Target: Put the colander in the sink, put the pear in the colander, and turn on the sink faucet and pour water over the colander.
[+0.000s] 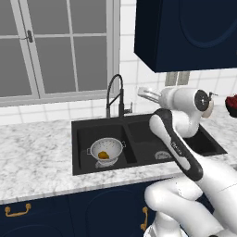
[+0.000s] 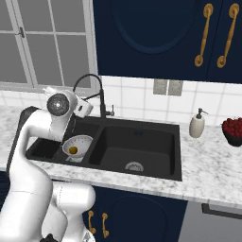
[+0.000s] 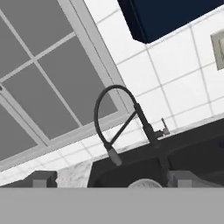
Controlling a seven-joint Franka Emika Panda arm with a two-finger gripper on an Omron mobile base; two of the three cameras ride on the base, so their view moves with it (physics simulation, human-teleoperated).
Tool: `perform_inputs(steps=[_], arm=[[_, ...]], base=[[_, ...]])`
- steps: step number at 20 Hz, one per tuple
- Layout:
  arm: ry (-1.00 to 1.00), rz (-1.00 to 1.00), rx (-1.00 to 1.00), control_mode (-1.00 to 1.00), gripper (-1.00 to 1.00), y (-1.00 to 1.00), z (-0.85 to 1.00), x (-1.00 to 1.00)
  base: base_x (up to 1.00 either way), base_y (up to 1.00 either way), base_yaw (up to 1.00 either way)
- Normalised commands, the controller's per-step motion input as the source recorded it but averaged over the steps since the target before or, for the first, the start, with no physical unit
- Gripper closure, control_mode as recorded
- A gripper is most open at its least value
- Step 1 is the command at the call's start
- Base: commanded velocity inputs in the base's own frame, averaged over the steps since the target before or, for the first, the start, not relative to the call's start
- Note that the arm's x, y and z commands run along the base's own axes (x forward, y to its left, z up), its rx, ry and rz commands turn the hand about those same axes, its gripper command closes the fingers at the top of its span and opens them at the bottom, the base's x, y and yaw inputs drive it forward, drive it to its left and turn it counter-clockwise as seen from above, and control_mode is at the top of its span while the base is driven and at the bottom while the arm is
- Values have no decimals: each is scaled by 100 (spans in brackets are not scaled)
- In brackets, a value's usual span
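The black double sink [image 1: 83, 127] [image 2: 142, 124] is set into the marble counter. The white colander [image 1: 105, 151] [image 2: 78, 144] stands upright in the left basin, and the golden pear [image 1: 103, 155] [image 2: 73, 150] lies inside it. The black gooseneck faucet [image 1: 115, 95] [image 2: 94, 90] [image 3: 131, 117] rises behind the divider, its spout head [image 3: 114, 156] hanging over the colander's rim [image 3: 144, 183] and its small lever [image 3: 165, 127] on the side. My gripper [image 1: 144, 93] [image 3: 113, 179] hovers open and empty in front of the faucet, above the sink. No water is in view.
A white soap dispenser [image 2: 197, 125] and a dark bowl of red fruit [image 2: 232, 131] stand on the counter to the right. A navy wall cabinet [image 1: 185, 32] hangs above the hand. The window [image 1: 55, 46] is behind the faucet. The right basin [image 2: 134, 166] holds only its drain.
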Motion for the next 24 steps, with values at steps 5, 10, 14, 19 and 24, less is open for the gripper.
perform_inputs(steps=[5,10,14,19,24], arm=[[-2,19,1,-100,-100,-95,-37,3],[0,22,5,-100,-100,-38,-10,31],[16,19,7,-100,-100,0,0,85],[24,18,3,-100,-100,0,-27,85],[9,16,0,-100,-100,-6,-54,43]], base=[[0,0,0],[0,0,0],[0,0,0],[0,0,0],[0,0,0]])
